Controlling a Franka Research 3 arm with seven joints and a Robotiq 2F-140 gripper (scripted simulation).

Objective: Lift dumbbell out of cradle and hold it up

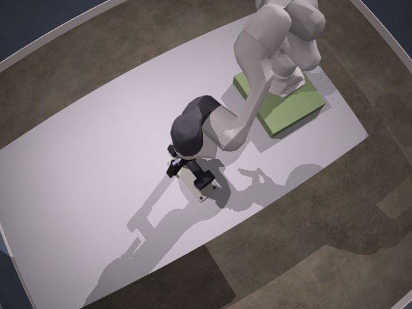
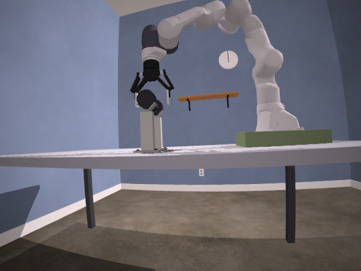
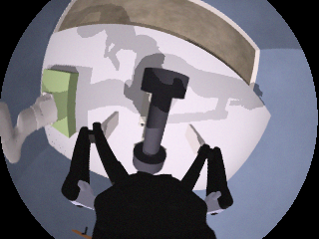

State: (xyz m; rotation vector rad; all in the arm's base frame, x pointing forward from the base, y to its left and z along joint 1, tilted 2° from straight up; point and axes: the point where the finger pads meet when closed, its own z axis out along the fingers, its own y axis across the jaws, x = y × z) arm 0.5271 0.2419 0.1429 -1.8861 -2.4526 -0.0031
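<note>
The dark dumbbell [image 2: 149, 101] lies level in the top of its tall grey cradle [image 2: 150, 130] on the white table. In the wrist view its grey handle [image 3: 158, 122] runs away from me between two dark heads. My gripper [image 2: 151, 100] is open wide and points straight down over the dumbbell. Its two fingertips hang on either side, level with the near head, apart from it. In the overhead view the dumbbell [image 1: 191, 170] shows partly under my wrist. Nothing is gripped between the fingers.
The cradle stands on a small flat base plate [image 1: 199, 189]. My arm's base sits on a green block [image 1: 282, 104] at the table's far right. An orange wall shelf [image 2: 207, 96] hangs behind, well away.
</note>
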